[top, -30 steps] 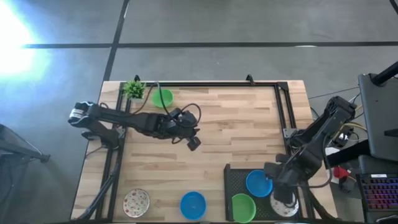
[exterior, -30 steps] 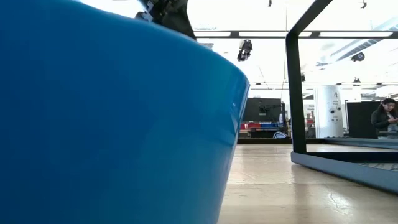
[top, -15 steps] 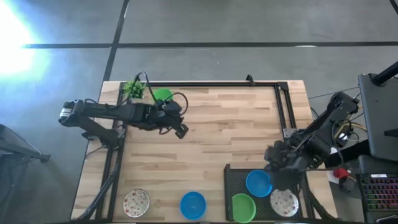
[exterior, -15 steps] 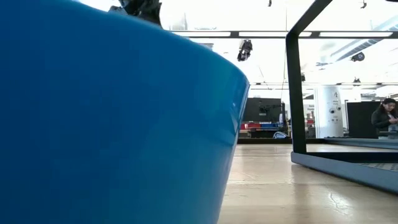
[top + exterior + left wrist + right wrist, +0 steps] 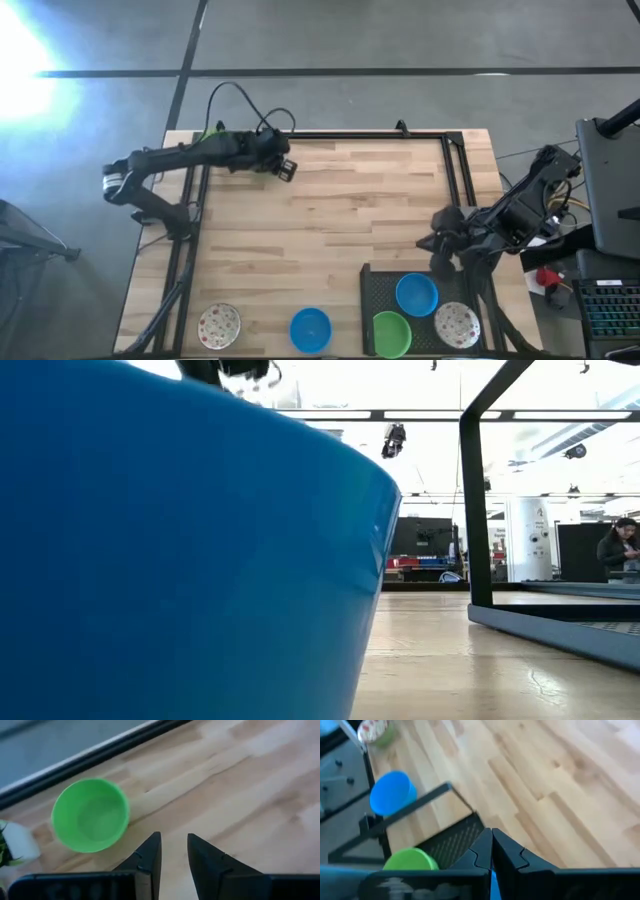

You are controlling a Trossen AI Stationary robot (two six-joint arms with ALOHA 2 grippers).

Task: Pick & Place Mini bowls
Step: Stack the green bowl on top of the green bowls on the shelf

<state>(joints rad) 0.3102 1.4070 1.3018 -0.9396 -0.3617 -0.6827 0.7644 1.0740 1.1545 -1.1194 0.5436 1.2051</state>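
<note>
One green bowl by the desk's far-left corner sits beside the parted, empty left gripper, which risks knocking the potted plant; right gripper shut.

You have six mini bowls in sight, two of each colour. Green, two: the far green bowl on the tabletop and the tray green bowl. Blue, two: the loose blue bowl and the tray blue bowl. Speckled white, two: the loose speckled bowl and the tray speckled bowl. That gives you three bowls in the one black tray and three outside it. Count one potted plant, two arms with one tool each, the left tool and the right tool, and one person in the room behind.
</note>
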